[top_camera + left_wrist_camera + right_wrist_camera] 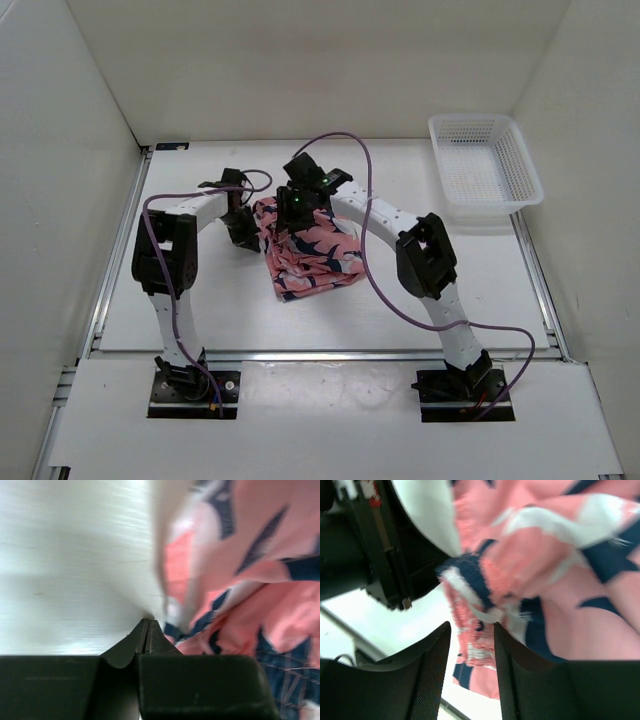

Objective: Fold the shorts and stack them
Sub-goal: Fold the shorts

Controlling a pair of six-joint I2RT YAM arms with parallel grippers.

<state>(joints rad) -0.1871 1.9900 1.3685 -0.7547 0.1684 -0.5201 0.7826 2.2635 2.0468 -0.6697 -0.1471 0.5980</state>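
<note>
The salmon-pink shorts [312, 252] with navy-and-white shapes lie bunched and partly folded in the middle of the table. My left gripper [243, 226] sits low at their left edge. In the left wrist view it [147, 623] is shut with nothing between the jaws, and the shorts [240, 580] lie just to the right of the tips. My right gripper [291, 208] hangs over the shorts' far left corner. In the right wrist view it [471, 632] is open, with rumpled fabric [545, 555] close beyond the fingertips and showing through the gap.
A white mesh basket [520, 150] stands at the back right of the table. Part of the left arm [370, 555] shows close by in the right wrist view. Purple cables loop over both arms.
</note>
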